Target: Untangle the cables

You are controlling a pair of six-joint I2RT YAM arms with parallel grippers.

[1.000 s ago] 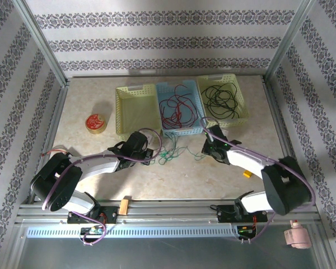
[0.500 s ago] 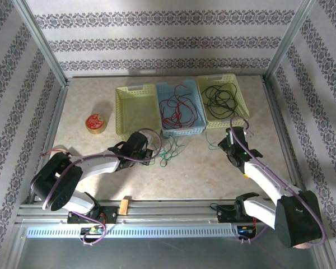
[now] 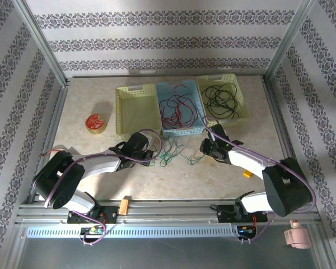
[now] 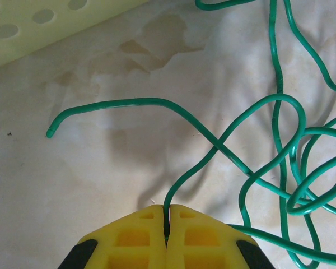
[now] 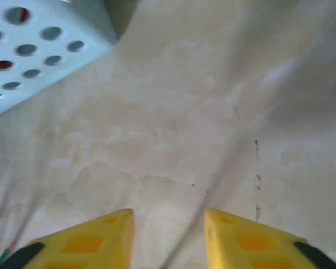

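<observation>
Green cable (image 4: pixel 218 147) — pinched in the clenched left claw (image 4: pixel 166 224) — loops loosely; right claw (image 5: pixel 169 218) released, empty.

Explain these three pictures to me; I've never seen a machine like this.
This is a robot: a left arm and a right arm bolted at the near edge of a table. The wide picture looks down from above and behind them. The two close-ups come from a camera on each wrist; the yellow fingers at the bottom are that arm's own. A loose green cable lies before three baskets: the left basket empty, the blue basket with red cables, the right basket with black cables. A tin sits left. The left gripper is shut on the green cable; the right gripper is open, empty.
</observation>
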